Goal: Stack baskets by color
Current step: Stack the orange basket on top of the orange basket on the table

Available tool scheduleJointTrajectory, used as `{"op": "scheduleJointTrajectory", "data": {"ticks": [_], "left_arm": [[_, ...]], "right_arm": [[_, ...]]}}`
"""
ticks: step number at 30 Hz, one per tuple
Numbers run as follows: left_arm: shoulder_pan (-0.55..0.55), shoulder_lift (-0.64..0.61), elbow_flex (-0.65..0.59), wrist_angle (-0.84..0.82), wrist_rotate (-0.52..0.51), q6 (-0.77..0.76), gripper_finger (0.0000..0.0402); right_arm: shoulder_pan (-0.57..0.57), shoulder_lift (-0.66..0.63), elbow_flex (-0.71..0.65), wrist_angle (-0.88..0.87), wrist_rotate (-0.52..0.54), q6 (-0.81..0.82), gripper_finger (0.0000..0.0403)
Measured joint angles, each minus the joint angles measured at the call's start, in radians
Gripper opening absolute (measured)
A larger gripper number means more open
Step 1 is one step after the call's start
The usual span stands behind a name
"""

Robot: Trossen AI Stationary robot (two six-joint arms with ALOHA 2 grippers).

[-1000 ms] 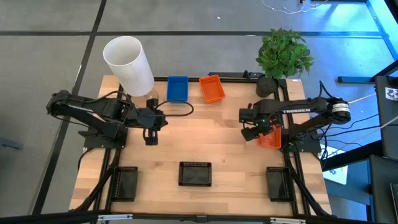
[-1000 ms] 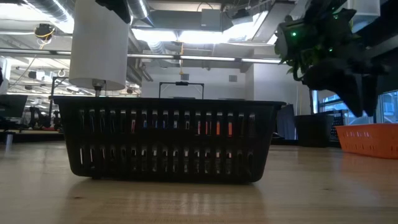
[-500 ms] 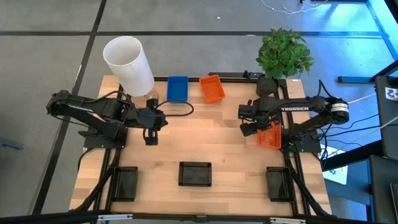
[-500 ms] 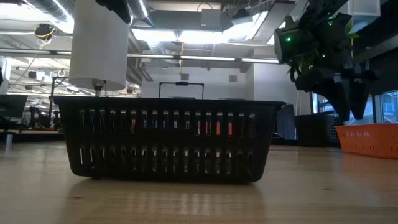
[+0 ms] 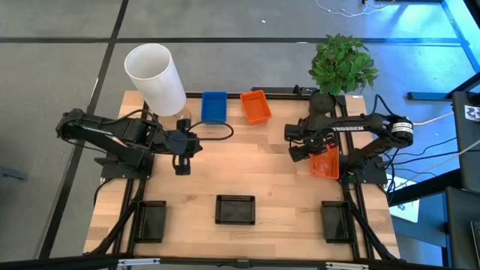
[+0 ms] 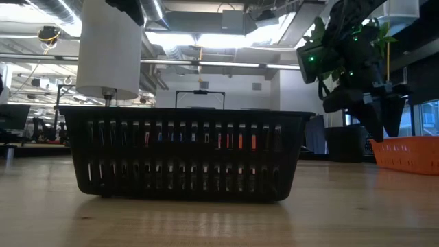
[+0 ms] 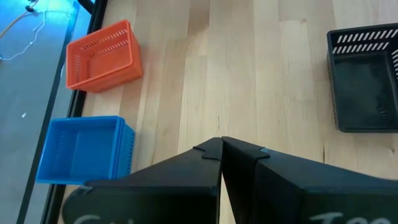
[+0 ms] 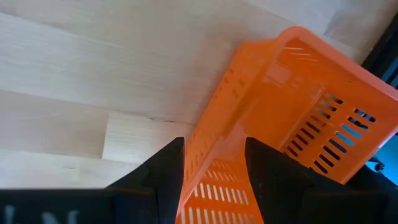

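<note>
**Table stock, edges first**

- Table [image 5: 262,184]: light wood; the middle is open board, with goods kept to the rims.
- Far edge: blue basket [image 5: 214,106] and orange basket [image 5: 256,106], side by side, apart. White cylinder [image 5: 155,79] stands at the far left corner, plant [image 5: 342,66] at the far right.
- Near edge: three black baskets, at left [image 5: 151,220], centre [image 5: 235,209] and right [image 5: 336,220], well apart.
- Right edge: second orange basket [image 5: 325,163], flat on the board, close to the table's side rail.
- Right gripper [image 5: 301,150]: fingers partly open, one on each side of this orange basket's wall [image 8: 214,155]; whether they press it cannot be told.
- Left gripper [image 5: 181,163]: over the left-centre board, fingers [image 7: 205,155] closed together, holding nothing.
- Hard to make out: in the low view the centre black basket [image 6: 185,154] blocks most of the table; the far baskets show only as coloured slivers through its mesh. The second orange basket [image 6: 405,152] is cut off at that view's edge.
</note>
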Motion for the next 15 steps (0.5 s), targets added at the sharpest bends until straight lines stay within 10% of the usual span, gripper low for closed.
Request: {"op": "scheduleJointTrajectory", "data": {"ticks": [15], "left_arm": [[0.000, 0.000, 0.000, 0.000, 0.000, 0.000, 0.0001]], "right_arm": [[0.000, 0.000, -0.069, 0.061, 0.005, 0.030, 0.0111]]}}
